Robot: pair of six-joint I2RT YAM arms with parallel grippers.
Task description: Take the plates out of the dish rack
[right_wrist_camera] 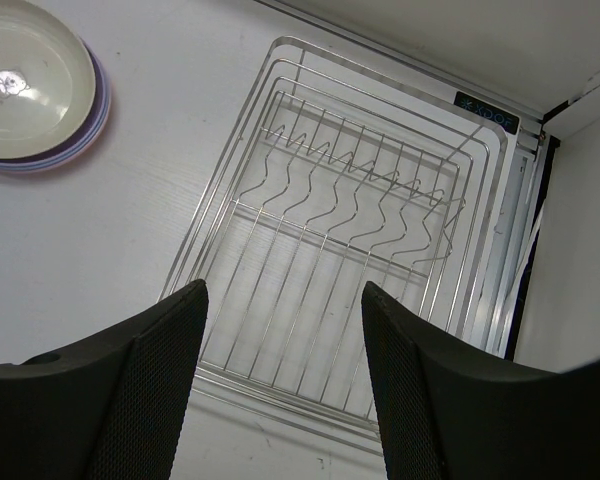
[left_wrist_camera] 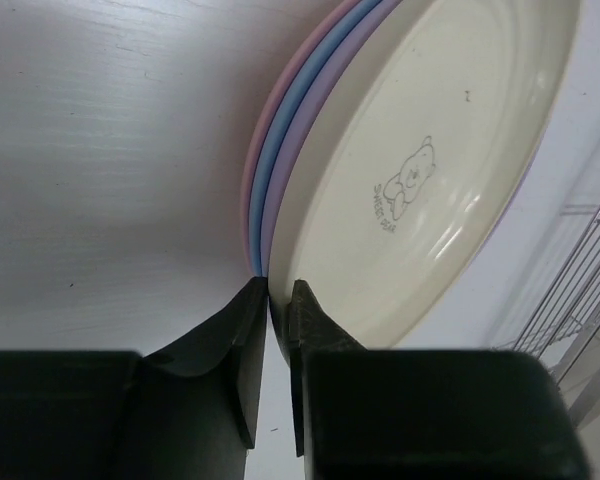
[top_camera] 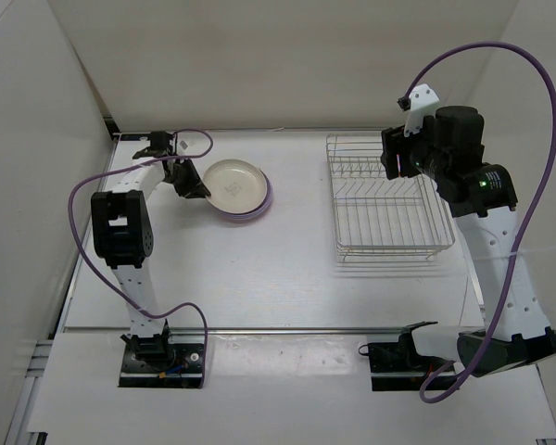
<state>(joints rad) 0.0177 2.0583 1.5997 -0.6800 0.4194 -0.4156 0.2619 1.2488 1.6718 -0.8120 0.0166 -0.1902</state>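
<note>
Bright, even light; a glare spot sits on the cream plate [right_wrist_camera: 25, 85]; my left claw [left_wrist_camera: 278, 288] looks blurred up close.

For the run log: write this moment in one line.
plates stacked, cream top | dish rack empty | left end effector at stack rim | right end effector open over rack

The plates [top_camera: 238, 188] sit stacked left of the dish rack [top_camera: 389, 199].

Left low, right high.
The left arm [top_camera: 120, 227] bends at the elbow and reaches forward, the left gripper [left_wrist_camera: 280, 288] showing only a thin slit between its jaws. The right arm [top_camera: 500, 269] stands tall, the right gripper [right_wrist_camera: 285, 380] facing more forward than down, jaws wide apart.
</note>
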